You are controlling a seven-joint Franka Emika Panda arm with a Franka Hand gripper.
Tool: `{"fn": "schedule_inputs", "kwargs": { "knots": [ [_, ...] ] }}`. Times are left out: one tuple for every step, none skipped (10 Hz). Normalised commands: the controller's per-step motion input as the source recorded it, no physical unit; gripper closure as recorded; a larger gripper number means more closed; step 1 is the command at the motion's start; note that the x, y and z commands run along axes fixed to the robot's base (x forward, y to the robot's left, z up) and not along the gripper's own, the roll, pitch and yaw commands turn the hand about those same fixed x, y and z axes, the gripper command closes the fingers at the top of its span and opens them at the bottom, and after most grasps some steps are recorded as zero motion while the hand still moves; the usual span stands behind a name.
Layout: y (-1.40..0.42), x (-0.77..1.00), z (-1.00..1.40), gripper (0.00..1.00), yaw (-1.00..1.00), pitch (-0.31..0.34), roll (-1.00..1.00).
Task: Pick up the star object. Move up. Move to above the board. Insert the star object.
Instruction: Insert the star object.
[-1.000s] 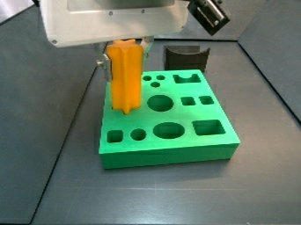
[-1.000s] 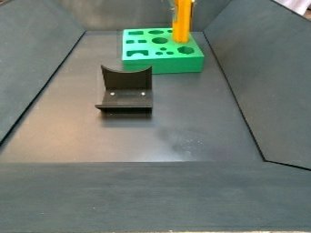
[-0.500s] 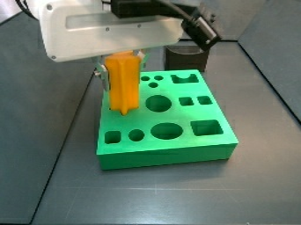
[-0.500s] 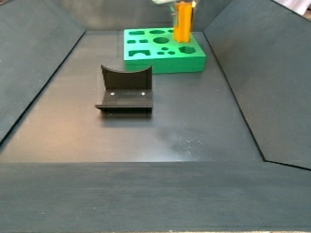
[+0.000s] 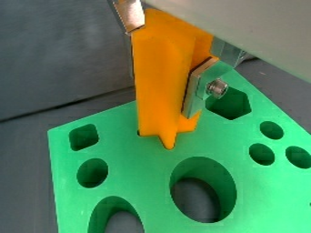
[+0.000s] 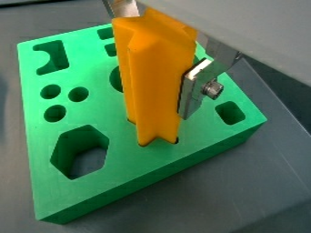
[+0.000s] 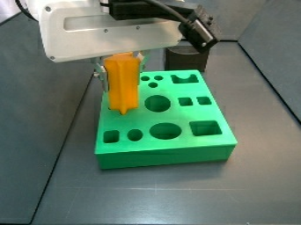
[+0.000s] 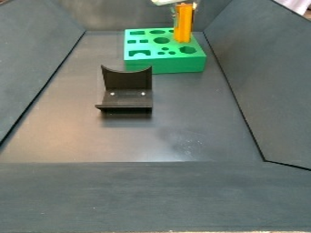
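Wrist views: we see the gripper [image 5: 170, 68] clamped on the star object [image 5: 165, 86], silver fingers [image 5: 203, 88] pressed to its sides. The orange prism stands upright with its lower tip down at the board [image 5: 134, 182]. In a wrist view the star object [image 6: 158, 82] has its base at or just inside a hole near the edge of the board [image 6: 109, 196]; how deep it sits we cannot tell. Risk, as we judge it: if the star points are turned slightly off the cut-out, pushing down would jam the ridges on the rim or shove the board.

Side views: the gripper [image 7: 118, 66] hangs over the board's [image 7: 177, 154] left side, the star object [image 7: 122, 83] upright beneath it, smooth orange plastic with sharp ridges. A small tilt would wedge it. The dark fixture [image 8: 124, 89] stands well apart on the floor; in this view the star object [image 8: 184, 22] rises from the board [image 8: 162, 50].
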Motion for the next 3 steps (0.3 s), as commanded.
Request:
{"fn": "schedule_inputs", "kwargs": {
  "knots": [
    [0.00, 0.00, -0.03, 1.00, -0.33, -0.007, -0.02],
    [0.00, 0.00, 0.00, 1.00, 0.00, -0.004, 0.00],
    [0.00, 0.00, 0.00, 1.00, 0.00, 0.000, 0.00]
  ]
}}
